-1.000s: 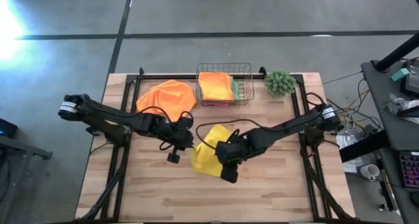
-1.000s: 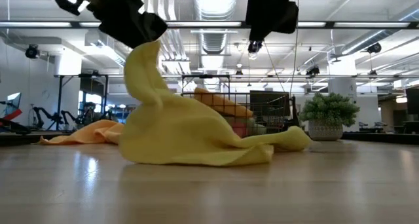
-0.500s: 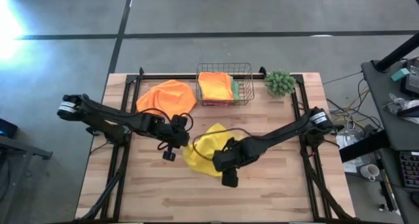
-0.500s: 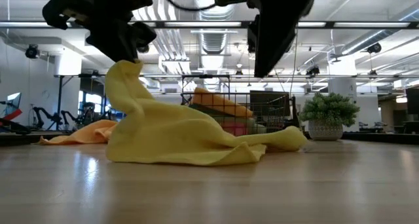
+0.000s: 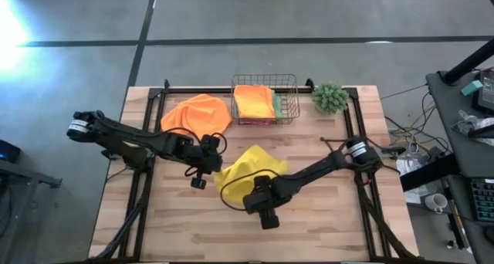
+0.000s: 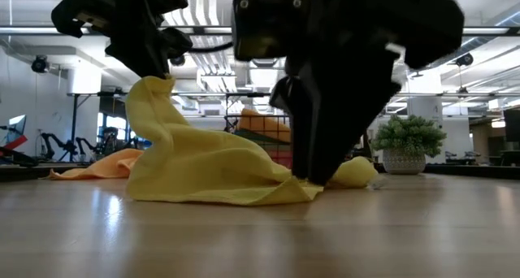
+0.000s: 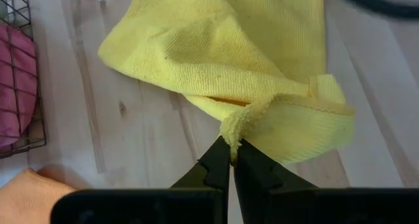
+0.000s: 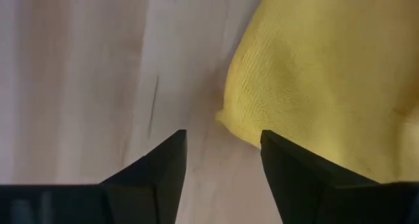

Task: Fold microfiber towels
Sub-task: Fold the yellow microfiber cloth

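Observation:
The yellow towel (image 5: pixel 251 167) lies crumpled at the table's middle. One bunched corner is raised and the rest lies on the wood (image 6: pixel 211 160). My left gripper (image 5: pixel 218 171) is shut on that raised corner at the towel's left side (image 6: pixel 154 67). My right gripper (image 5: pixel 255 196) is open and points down, low over the table at the towel's near edge (image 8: pixel 262 112). That edge lies between its fingers (image 8: pixel 163 165); I cannot tell whether they touch it. An orange towel (image 5: pixel 197 113) lies spread at the far left. My left gripper pinches a bunched corner of the yellow towel (image 7: pixel 234 124) between its two fingers (image 7: pixel 219 162). It comes slanting down from the table's left side. The corner is held up above the table (image 6: pixel 156 87). The cloth falls slack from it onto the wood.
A copper wire basket (image 5: pixel 265 100) at the far middle holds folded orange, green and pink towels. A small green plant (image 5: pixel 330 96) stands to its right. Bare wood lies along the table's near side (image 5: pixel 231 237).
My left gripper has gone down and toward the table's left edge with the towel's corner, dragging the towel a little leftward. My right gripper has swung toward the near left and come down to the towel's near edge.

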